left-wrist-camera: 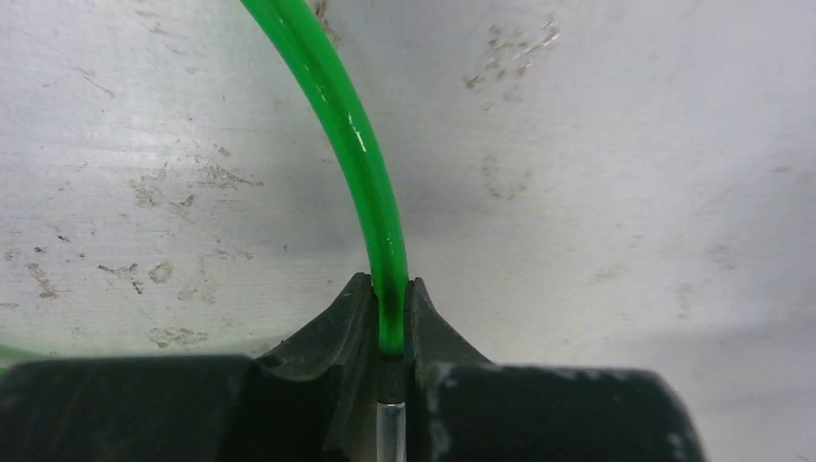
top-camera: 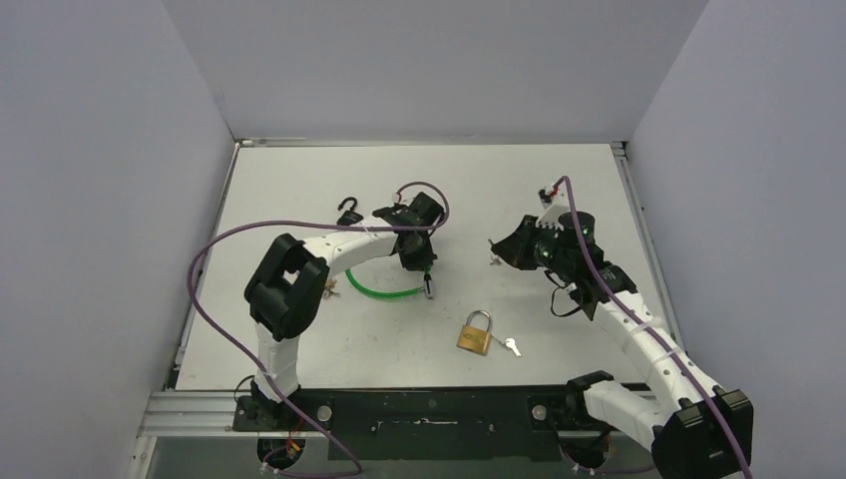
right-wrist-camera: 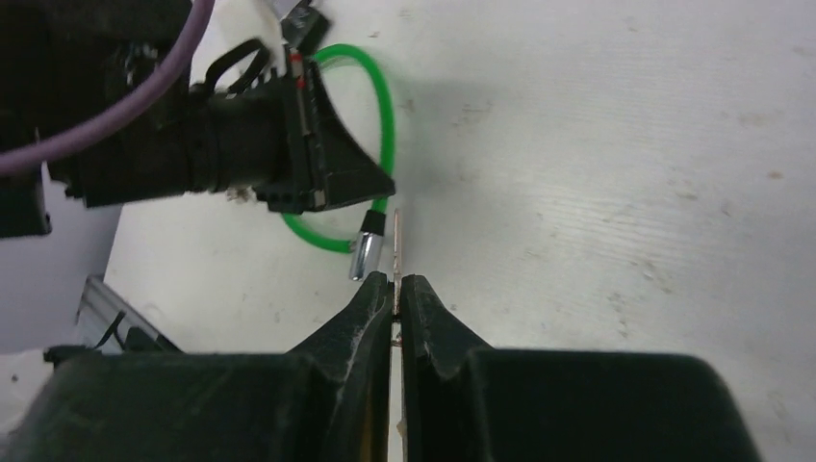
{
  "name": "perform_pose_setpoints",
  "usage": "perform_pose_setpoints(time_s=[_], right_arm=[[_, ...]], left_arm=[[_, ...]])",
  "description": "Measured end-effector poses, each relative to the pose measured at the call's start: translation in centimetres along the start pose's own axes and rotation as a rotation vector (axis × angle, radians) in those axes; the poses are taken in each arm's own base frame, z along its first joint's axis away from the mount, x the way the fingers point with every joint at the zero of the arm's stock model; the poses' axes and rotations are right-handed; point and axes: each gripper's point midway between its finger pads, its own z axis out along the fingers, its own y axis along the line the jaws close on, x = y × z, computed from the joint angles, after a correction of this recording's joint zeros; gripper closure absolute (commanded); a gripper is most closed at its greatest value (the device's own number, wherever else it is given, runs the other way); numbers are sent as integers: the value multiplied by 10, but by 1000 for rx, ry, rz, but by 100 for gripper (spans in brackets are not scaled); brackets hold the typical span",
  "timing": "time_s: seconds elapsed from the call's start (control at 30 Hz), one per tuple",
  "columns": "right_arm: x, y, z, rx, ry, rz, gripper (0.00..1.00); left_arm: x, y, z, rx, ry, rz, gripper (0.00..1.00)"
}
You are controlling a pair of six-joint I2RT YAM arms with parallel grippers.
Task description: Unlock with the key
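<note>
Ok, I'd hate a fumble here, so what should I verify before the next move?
1. Left gripper shut on the green cable: ok.
2. Right gripper shut on a thin metal strip: ok.
3. That strip is a key: cannot tell, seen edge-on.
4. Strip lined up with the cable's silver tip: cannot tell; they show side by side.
5. Brass padlock unlocked: not ok, shackle looks closed.
6. Loose key in the padlock: not ok, it lies beside it.
</note>
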Motion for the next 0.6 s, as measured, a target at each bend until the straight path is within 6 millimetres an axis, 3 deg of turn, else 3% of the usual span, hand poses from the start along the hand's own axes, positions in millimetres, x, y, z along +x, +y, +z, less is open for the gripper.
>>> perform_pose_setpoints(time_s=[0.17, 0.37, 0.6], right_arm=[[12, 42, 2, -183, 18, -100, 100], [35, 69, 6, -280, 65, -207, 100], [67, 77, 23, -281, 150, -285, 100]], left_arm=[[-43, -22, -42, 191, -60, -143, 100], [-83, -45, -97, 431, -133, -255, 100], [-77, -49, -99, 512, -76, -332, 100]])
